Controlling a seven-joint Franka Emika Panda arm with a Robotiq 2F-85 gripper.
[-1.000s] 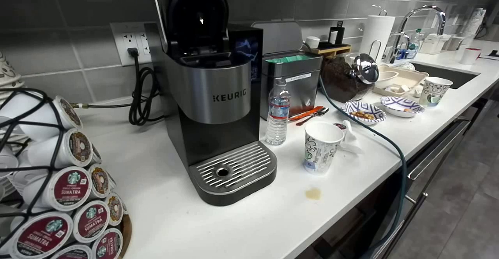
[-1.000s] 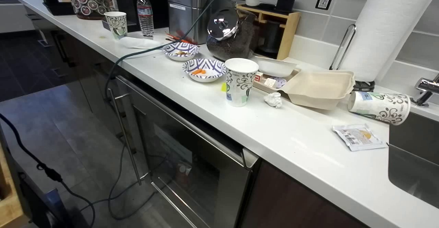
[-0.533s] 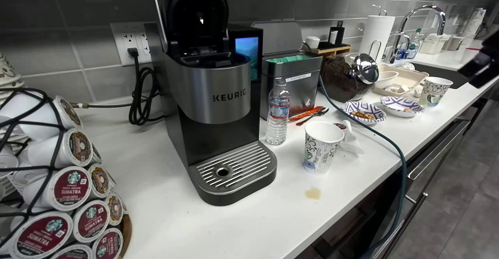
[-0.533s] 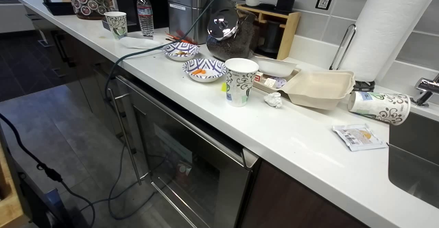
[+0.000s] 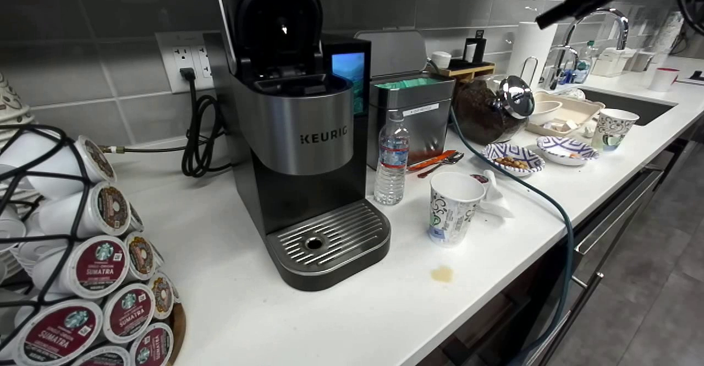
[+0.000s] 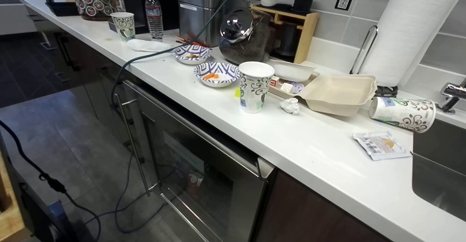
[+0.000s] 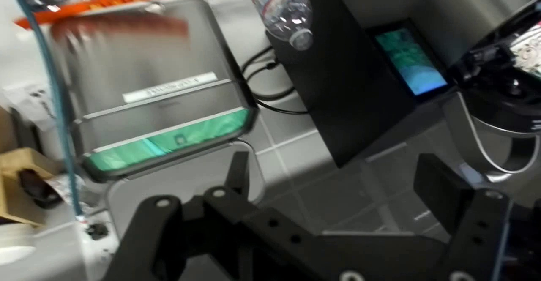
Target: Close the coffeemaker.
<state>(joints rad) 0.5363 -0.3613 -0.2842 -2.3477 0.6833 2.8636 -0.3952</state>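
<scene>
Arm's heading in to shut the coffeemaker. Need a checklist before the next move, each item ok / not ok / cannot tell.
1. Lid raised, so closing is needed: ok, it stands open on the coffeemaker.
2. Gripper holding nothing: ok, jaws apart with nothing between them.
3. Gripper in contact with the lid: not ok, an exterior view shows them well apart.
4. Water bottle upright: ok, standing beside the machine.
5. Teal cable out of the approach path: cannot tell; it crosses the counter edge, but the path isn't shown.
6. Pod holder unobstructed: cannot tell, its inside is too dark.
</scene>
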